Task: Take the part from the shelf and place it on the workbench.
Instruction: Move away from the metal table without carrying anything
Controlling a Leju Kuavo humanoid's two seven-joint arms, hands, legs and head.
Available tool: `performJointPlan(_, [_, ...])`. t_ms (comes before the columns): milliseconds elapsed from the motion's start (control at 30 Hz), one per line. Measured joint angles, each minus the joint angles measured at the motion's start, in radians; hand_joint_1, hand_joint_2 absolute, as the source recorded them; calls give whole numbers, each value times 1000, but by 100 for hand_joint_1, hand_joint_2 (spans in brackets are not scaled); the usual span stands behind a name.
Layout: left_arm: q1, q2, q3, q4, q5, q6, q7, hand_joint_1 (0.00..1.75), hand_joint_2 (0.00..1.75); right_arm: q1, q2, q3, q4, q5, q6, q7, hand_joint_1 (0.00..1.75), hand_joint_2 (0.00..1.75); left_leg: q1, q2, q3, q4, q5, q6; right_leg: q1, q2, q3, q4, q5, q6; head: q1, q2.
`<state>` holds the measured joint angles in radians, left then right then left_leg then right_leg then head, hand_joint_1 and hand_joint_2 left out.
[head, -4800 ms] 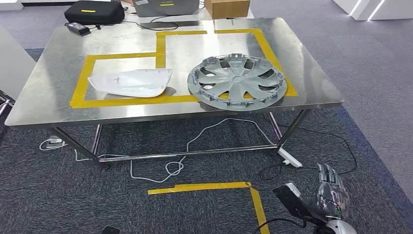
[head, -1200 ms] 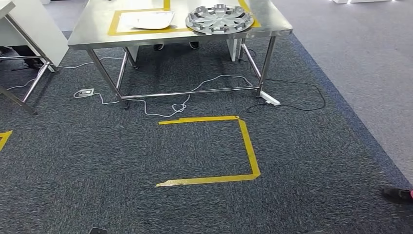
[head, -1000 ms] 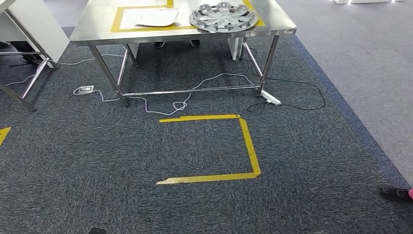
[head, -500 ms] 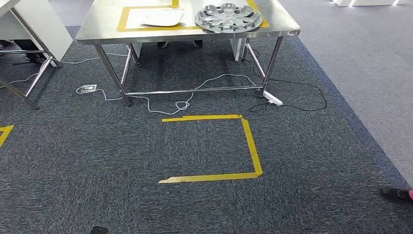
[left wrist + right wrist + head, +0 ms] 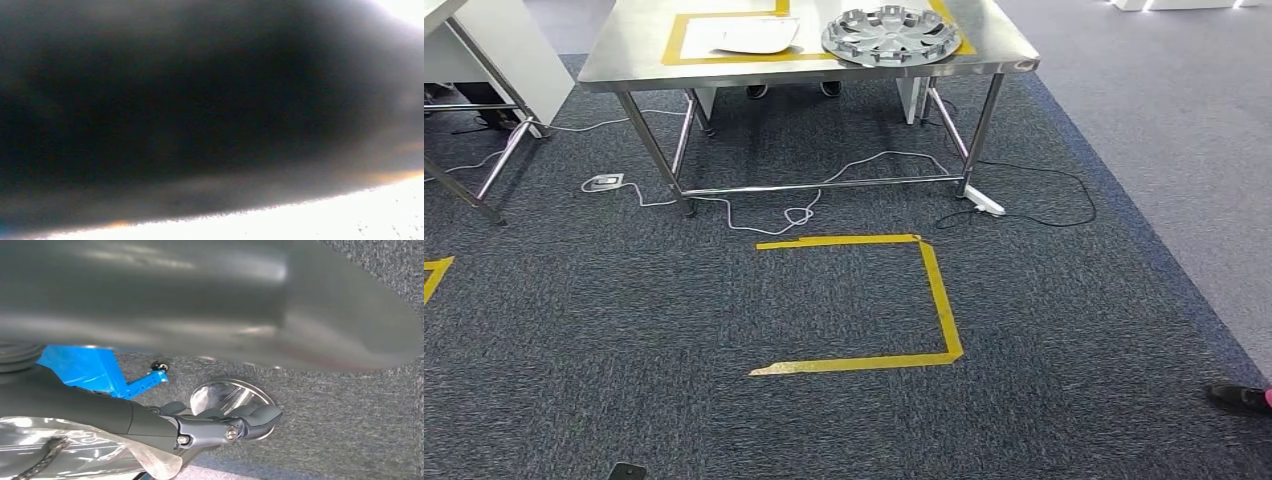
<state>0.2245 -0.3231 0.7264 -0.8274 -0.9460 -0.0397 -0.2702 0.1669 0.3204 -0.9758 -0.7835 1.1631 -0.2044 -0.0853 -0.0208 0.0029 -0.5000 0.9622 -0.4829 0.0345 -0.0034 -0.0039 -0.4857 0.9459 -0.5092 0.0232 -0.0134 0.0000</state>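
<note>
Though empty, right hand [image 5: 202, 426] fingers [image 5: 257, 416] outstretched

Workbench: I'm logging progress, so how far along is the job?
Done: a hubcap and a white part lie on the workbench, inside yellow tape. In hand: unclear; the right hand hangs over carpet. Left: perhaps another shelf trip.

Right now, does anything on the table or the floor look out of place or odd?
Yes. The grey plastic hubcap overlaps the yellow tape outline on the steel table, reaching the front edge. Loose white cables and a white power strip lie on the carpet below.
</note>
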Motion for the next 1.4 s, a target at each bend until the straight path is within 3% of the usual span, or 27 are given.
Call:
performJointPlan(767, [-3, 0, 14, 4, -35, 4, -26, 0, 0, -27, 0, -55, 8, 7, -14, -60, 0, 0, 0, 0, 0, 0, 1, -1, 0, 0, -1, 1, 0, 0, 0, 0])
performJointPlan(1400, [-8, 0, 36, 18, -50, 5, -35, 0, 0, -31, 0, -76, 19, 25, -15, -59, 0, 0, 0, 0, 0, 1, 1, -1, -1, 0, -2, 0, 1, 0, 0, 0])
